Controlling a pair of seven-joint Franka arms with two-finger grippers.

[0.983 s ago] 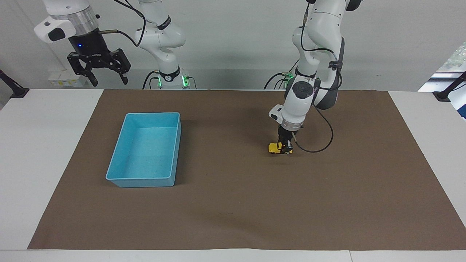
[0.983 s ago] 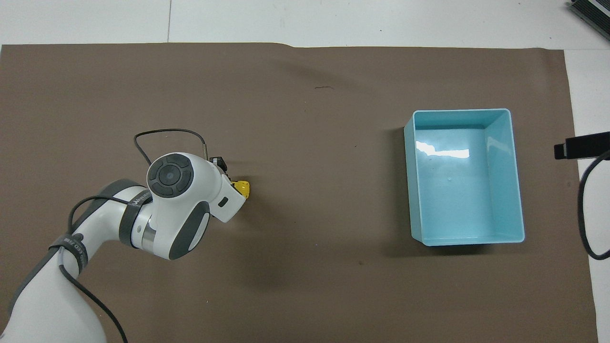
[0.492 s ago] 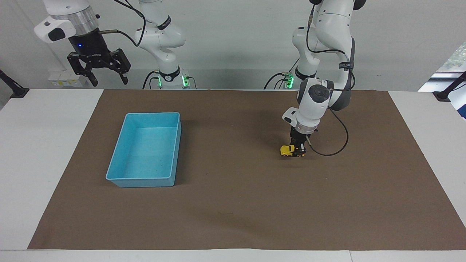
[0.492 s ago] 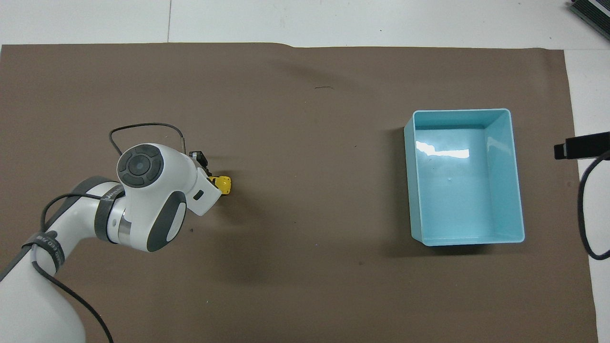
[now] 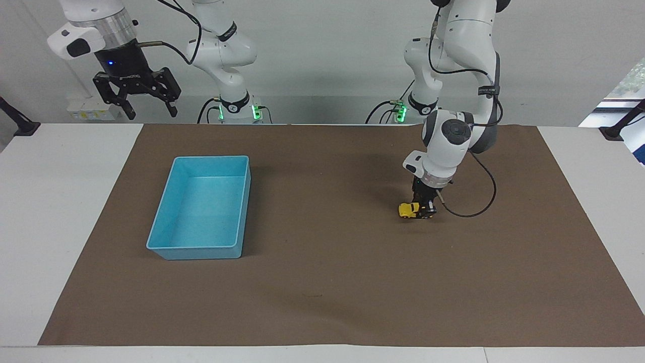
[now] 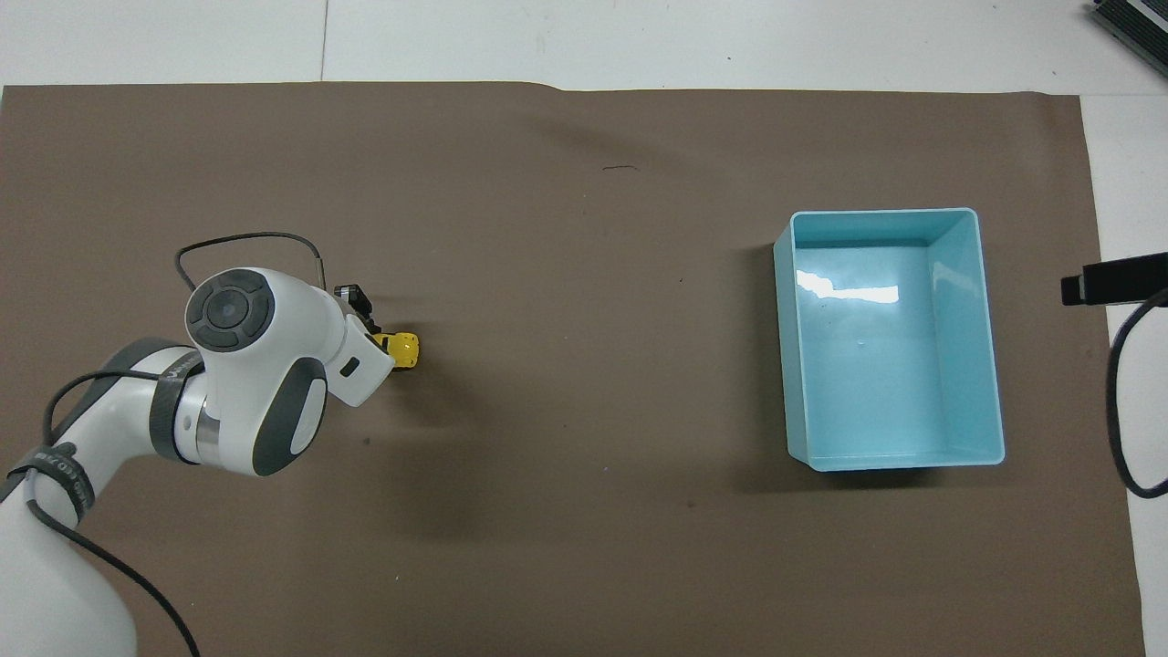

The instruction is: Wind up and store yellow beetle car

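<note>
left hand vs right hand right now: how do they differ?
The left hand is down at the brown mat, shut on the yellow beetle car; the right hand hangs high, off the mat at the right arm's end of the table, open and holding nothing. The left arm is bent low over the mat; the right arm waits. Both hands are dark and point downward.

Flat white surface (image 5: 60,201), mostly covered by a large brown paper mat (image 5: 327,282) with a slightly wavy edge. Plain pale grey wall (image 5: 327,55) along the robots' end. Sliver of bright window (image 5: 630,75) showing green foliage at the left arm's end. Black clamp stands (image 5: 617,128) at both surface corners. Even, soft lighting throughout.
</note>
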